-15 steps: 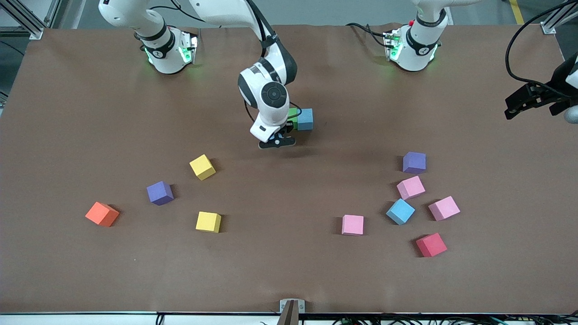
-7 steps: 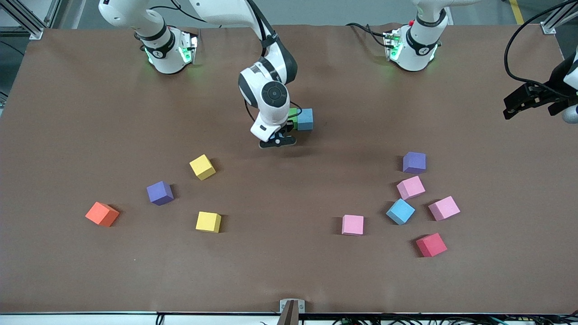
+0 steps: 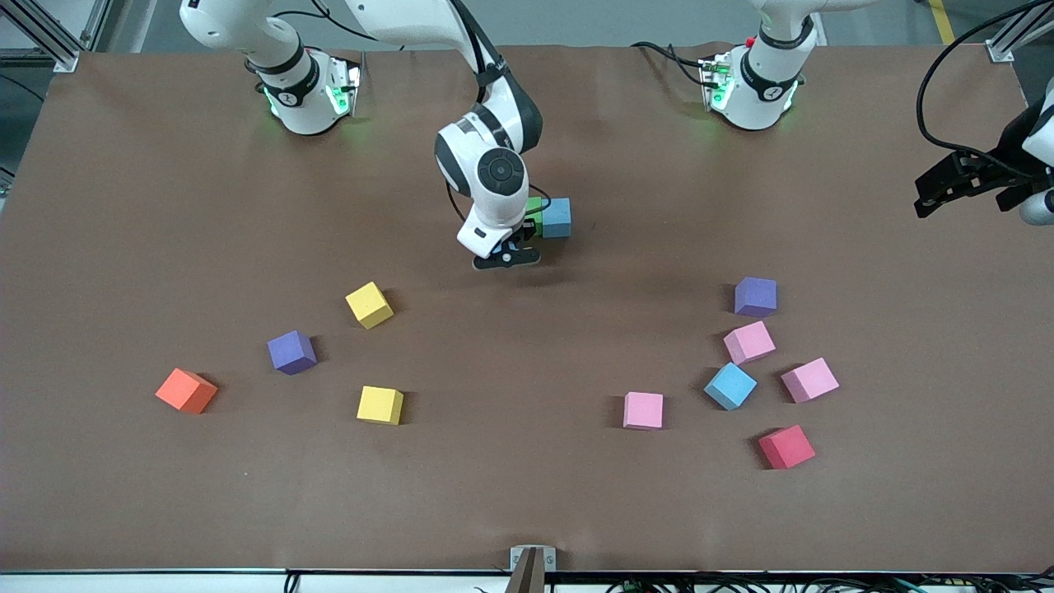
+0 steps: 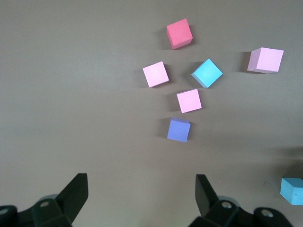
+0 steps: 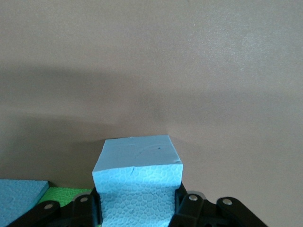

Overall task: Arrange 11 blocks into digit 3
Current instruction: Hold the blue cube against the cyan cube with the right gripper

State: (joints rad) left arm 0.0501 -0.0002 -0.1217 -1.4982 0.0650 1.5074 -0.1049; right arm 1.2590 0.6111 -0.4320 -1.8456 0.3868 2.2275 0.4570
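Loose blocks sit toward both ends of the desk [image 3: 123,511]: orange cube [image 3: 186,390], purple [image 3: 291,352] and two yellows at the right arm's end. Mid-desk your right pincer [image 3: 507,257] is pinching a light blue block [image 5: 137,187], low beside the green block [image 3: 534,205] and blue block [image 3: 557,218]. Risk: release skewed or drag on retreat and you'll knock that pair out of line. Left pincer [image 3: 959,183] waits spread over the desk's edge at its own end.

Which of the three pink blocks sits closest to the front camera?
The lone pink block, lowest in the front view, apart from the cluster; the other two pink blocks flank a blue block.
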